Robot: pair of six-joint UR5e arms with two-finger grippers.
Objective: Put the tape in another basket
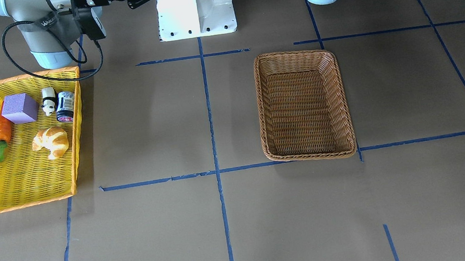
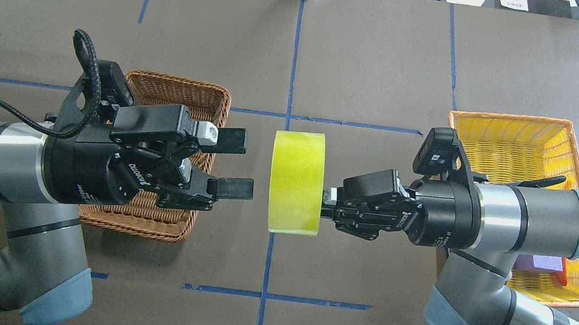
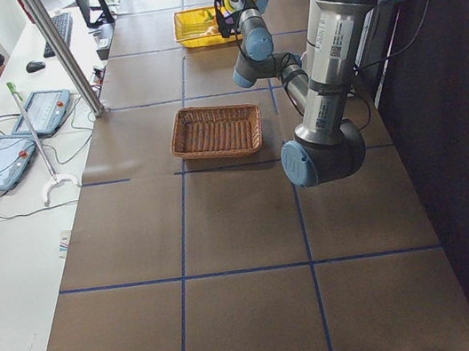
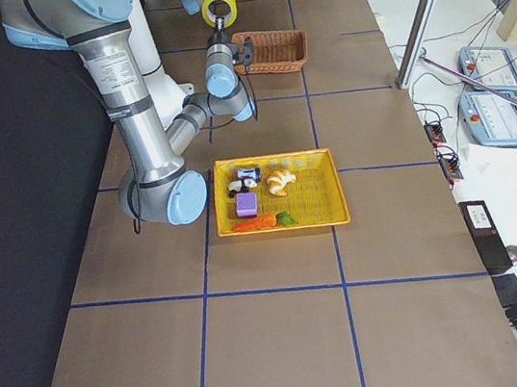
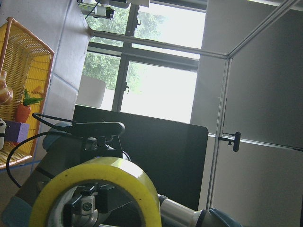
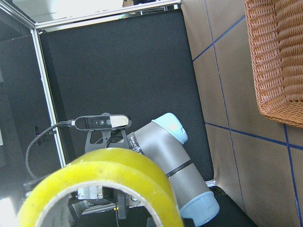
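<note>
The yellow-green tape point(image 2: 295, 182) hangs in the air over the table's middle, held on edge. My right gripper point(image 2: 322, 202) is shut on its right side. My left gripper point(image 2: 247, 165) is open and empty, its fingers point(image 2: 234, 189) pointing at the tape from the left with a small gap. The brown wicker basket point(image 2: 182, 91) lies under my left wrist and is empty in the front view point(image 1: 304, 104). The tape also fills the bottom of the left wrist view point(image 5: 94, 189) and the right wrist view point(image 6: 109, 184).
The yellow basket point(image 1: 16, 139) with an orange rim holds a purple block point(image 1: 20, 108), a carrot point(image 1: 1, 130), a croissant point(image 1: 51, 142), a panda toy point(image 1: 48, 100) and a small can point(image 1: 65, 106). The white robot base point(image 1: 195, 11) stands between the arms.
</note>
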